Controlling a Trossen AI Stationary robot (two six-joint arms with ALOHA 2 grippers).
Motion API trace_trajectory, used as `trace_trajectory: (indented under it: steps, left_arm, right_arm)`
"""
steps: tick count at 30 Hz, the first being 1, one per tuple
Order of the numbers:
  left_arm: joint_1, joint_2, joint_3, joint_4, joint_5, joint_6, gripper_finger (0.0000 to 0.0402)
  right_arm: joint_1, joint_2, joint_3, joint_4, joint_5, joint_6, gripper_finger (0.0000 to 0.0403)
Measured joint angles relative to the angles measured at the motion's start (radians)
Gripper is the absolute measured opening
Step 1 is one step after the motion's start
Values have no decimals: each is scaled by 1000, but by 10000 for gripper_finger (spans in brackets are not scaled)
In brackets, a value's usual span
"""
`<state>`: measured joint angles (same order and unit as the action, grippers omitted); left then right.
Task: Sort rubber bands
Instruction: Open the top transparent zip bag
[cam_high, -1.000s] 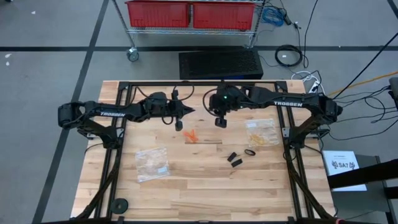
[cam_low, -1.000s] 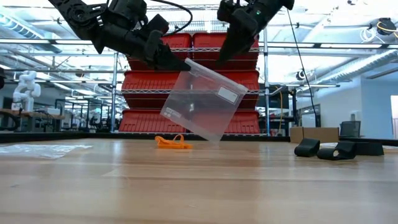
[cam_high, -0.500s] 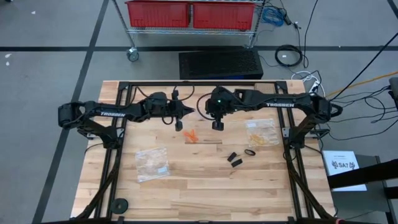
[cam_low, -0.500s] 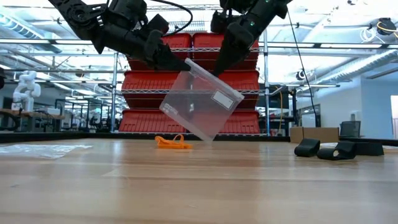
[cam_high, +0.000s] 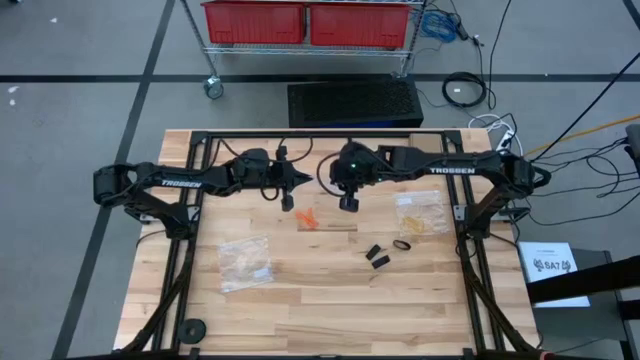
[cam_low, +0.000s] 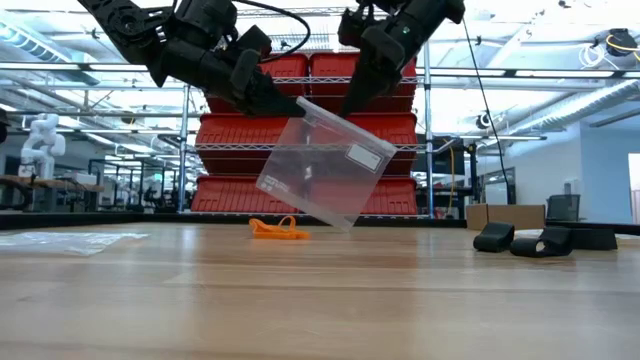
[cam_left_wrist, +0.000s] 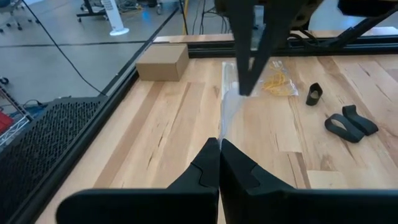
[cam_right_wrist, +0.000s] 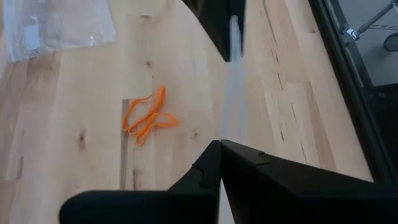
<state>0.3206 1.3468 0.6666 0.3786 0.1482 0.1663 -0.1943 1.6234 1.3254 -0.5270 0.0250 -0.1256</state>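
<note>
From above, both arms meet near the back middle of the table (cam_high: 300, 310). The left gripper (cam_high: 288, 201) and the right gripper (cam_high: 347, 202) sit close together, with the orange rubber bands (cam_high: 307, 218) on the wood just in front of them. The black rubber bands (cam_high: 386, 252) lie further toward the front right. A bag of pale bands (cam_high: 421, 213) lies flat on the right side, and another flat bag (cam_high: 245, 262) sits front left.

At table height, a clear zip bag (cam_low: 322, 163) hangs tilted in the air, held up by its top edge with one gripper at the upper left corner and the other partway along. The orange bands (cam_low: 278, 229) rest on the table under it, not touching it, and the black ones (cam_low: 522, 239) sit well off to the side.

The left wrist camera shows the left gripper (cam_left_wrist: 219, 146) pressed together on the thin bag edge (cam_left_wrist: 227, 112), with the other arm's fingers gripping it farther along.

The right wrist camera shows the right gripper (cam_right_wrist: 219, 147) closed, pinching the same bag edge-on (cam_right_wrist: 232, 93), with the orange bands (cam_right_wrist: 147, 115) on the wood beside it.
</note>
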Motion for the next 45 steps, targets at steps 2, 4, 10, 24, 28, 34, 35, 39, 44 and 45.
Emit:
trace_trajectory:
  steps: [2, 4, 10, 24, 28, 34, 35, 39, 44, 45]
  left_arm:
    - [0, 0, 0, 1, 0, -2, 0]
    - [0, 0, 0, 3, 0, -2, 0]
    - [0, 0, 0, 4, 9, -2, 0]
    - [0, 0, 0, 0, 4, -28, 0]
    - [0, 0, 0, 0, -2, -29, 0]
    - [0, 0, 0, 0, -31, -30, 0]
    - [0, 0, 0, 0, -32, -30, 0]
    - [0, 0, 0, 0, -33, -40, 0]
    - [0, 0, 0, 1, -33, -55, 0]
    - [0, 0, 0, 1, -33, -55, 0]
  right_arm:
    - [7, 0, 0, 0, 4, 6, 0]
    - [9, 0, 0, 1, 26, 6, 0]
    - [-4, 15, 1, 6, 56, 0, 0]
    - [0, 49, 1, 29, 53, 17, 0]
    - [4, 32, 1, 31, 51, 34, 0]
    - [16, 38, 1, 27, 48, 47, 0]
    - [17, 40, 1, 28, 47, 49, 0]
    - [16, 49, 1, 49, 48, 60, 0]
    - [11, 79, 1, 99, 52, 56, 0]
    - [8, 84, 1, 111, 52, 54, 0]
